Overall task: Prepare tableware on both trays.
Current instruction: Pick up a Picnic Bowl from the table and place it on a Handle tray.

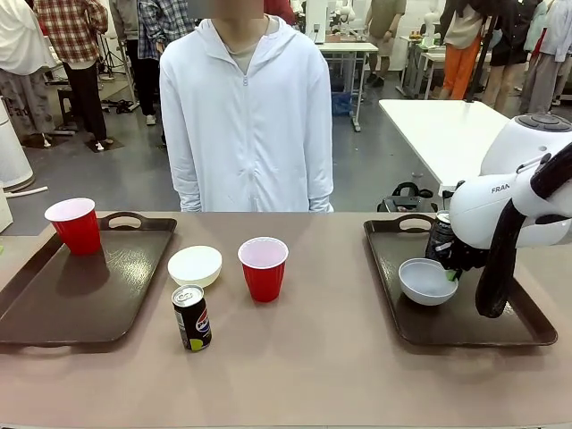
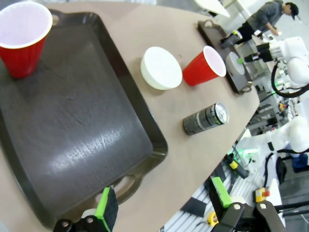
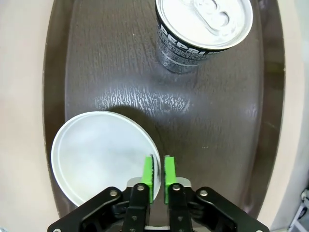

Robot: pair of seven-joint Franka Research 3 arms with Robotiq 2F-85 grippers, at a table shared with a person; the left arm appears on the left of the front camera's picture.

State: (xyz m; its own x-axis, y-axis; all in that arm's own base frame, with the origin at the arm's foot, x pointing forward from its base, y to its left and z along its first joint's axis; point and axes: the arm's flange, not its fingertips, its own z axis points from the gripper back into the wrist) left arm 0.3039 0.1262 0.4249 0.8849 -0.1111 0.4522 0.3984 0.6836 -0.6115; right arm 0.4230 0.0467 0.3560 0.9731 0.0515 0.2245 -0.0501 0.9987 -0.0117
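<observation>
My right gripper [image 1: 454,271] [image 3: 158,173] is low over the right tray [image 1: 500,332] [image 3: 217,135], shut on the rim of a white bowl [image 1: 427,281] [image 3: 96,154] that rests in it. A dark can [image 1: 440,234] [image 3: 203,29] stands upright just beyond the bowl. On the left tray [image 1: 89,304] [image 2: 72,125] a red cup [image 1: 74,225] [image 2: 21,38] stands at the far corner. A second white bowl [image 1: 195,265] [image 2: 161,67], red cup [image 1: 263,268] [image 2: 205,70] and can [image 1: 191,318] [image 2: 205,118] stand on the table between the trays. My left gripper [image 2: 163,200] hangs open above the left tray's near end.
A person in a white hooded jacket [image 1: 246,116] stands at the far edge of the table, hands out of sight. Bare brown tabletop [image 1: 340,357] runs along the near side. White tables and other people are farther back.
</observation>
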